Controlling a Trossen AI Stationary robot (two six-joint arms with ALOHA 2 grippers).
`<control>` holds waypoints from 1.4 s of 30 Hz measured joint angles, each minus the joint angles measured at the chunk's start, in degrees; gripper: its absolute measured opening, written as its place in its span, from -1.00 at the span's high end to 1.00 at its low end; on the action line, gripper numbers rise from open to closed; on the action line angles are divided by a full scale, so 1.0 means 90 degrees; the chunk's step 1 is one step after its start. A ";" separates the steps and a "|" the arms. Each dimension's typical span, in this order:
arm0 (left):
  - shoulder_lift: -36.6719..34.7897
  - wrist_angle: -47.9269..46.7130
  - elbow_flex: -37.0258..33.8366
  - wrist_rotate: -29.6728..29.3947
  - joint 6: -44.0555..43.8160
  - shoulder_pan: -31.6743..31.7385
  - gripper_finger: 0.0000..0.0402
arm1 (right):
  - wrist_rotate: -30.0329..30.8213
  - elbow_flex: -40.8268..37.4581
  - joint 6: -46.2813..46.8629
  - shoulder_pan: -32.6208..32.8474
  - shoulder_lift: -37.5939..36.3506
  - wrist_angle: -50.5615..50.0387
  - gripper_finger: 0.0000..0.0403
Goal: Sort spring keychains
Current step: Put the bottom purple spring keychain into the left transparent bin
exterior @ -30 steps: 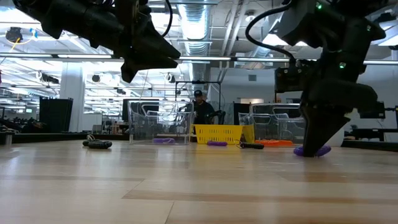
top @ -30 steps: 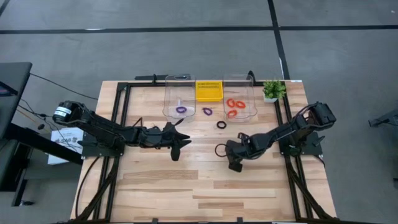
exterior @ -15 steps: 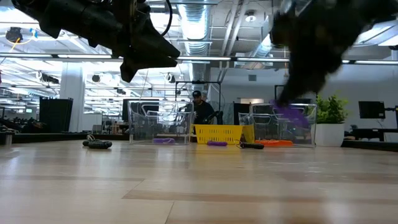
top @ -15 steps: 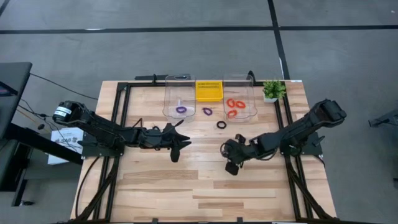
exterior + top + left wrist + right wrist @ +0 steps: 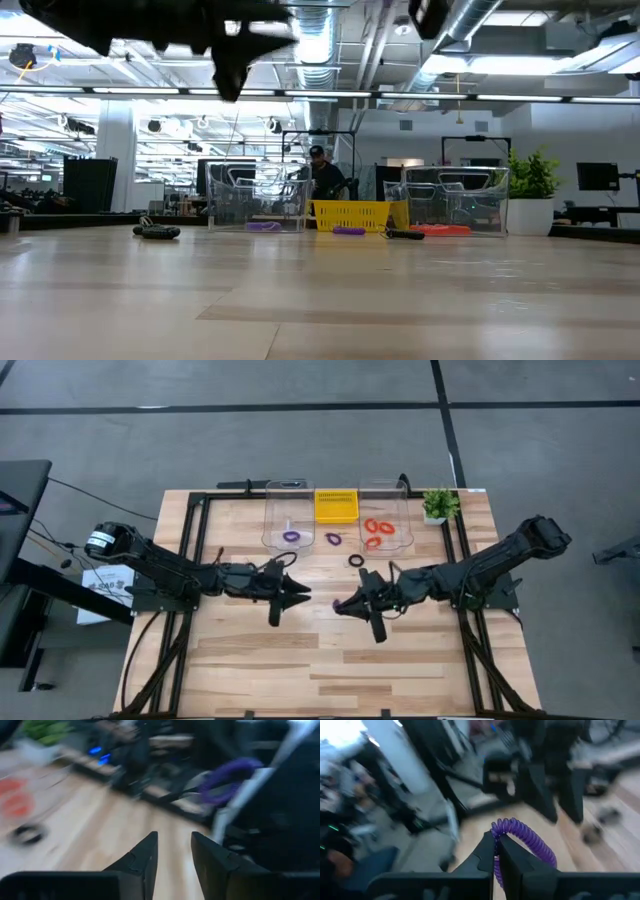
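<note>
Item: purple spring keychain [image 5: 522, 840], coiled loop, pinched at one end between the closed fingers of the right gripper [image 5: 343, 605]. It hangs off the fingertips, lifted clear of the table [image 5: 300, 660] near its middle; in the left wrist view the same loop [image 5: 227, 772] shows ahead of the left fingers.

Right gripper: fingers shut tight on the purple loop, arm stretched high toward the left arm.

Left gripper [image 5: 300, 596]: directly facing the right gripper, just beside it, tips apart from the loop. Fingers [image 5: 142, 857] stand partly open with a narrow gap; nothing between them.

Other keychains, placed from the right gripper:
- black ring [image 5: 356, 560], loose on the wood, near, toward the far edge.
- purple ring [image 5: 333, 539], loose on the wood, farther back, just in front of the yellow basket [image 5: 336, 506].
- purple ring [image 5: 291, 536] inside the left clear bin [image 5: 270, 500], far side and toward the left arm.
- orange-red rings [image 5: 377, 532], several, inside the right clear bin [image 5: 404, 510], far side.

Further stock: small green plant [image 5: 438, 504] at the far corner beside the right clear bin. A person [image 5: 322, 175] stands in the room behind the bins in the low view.
</note>
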 joint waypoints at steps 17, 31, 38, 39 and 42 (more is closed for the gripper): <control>0.0000 0.1409 0.0028 0.1428 -0.0473 0.0246 0.08 | -0.1396 0.0001 0.0153 -0.0418 0.0000 0.1083 1.00; 0.0000 0.1397 0.0527 0.1431 -0.0045 0.0446 0.05 | -0.2259 0.0556 0.0200 -0.0596 0.0712 0.1395 1.00; 0.0000 0.1292 0.0527 0.1767 -0.0045 0.0422 0.07 | -0.3660 0.1578 0.0241 -0.0773 0.1794 0.1379 1.00; 0.0000 0.1290 0.0527 0.1831 -0.0045 0.0397 0.07 | -0.3798 0.1658 0.0294 -0.0825 0.1881 0.1369 1.00; 0.0000 0.1300 0.0527 0.1998 -0.0045 0.0284 0.07 | -0.3963 0.1809 0.0390 -0.0977 0.2034 0.1353 1.00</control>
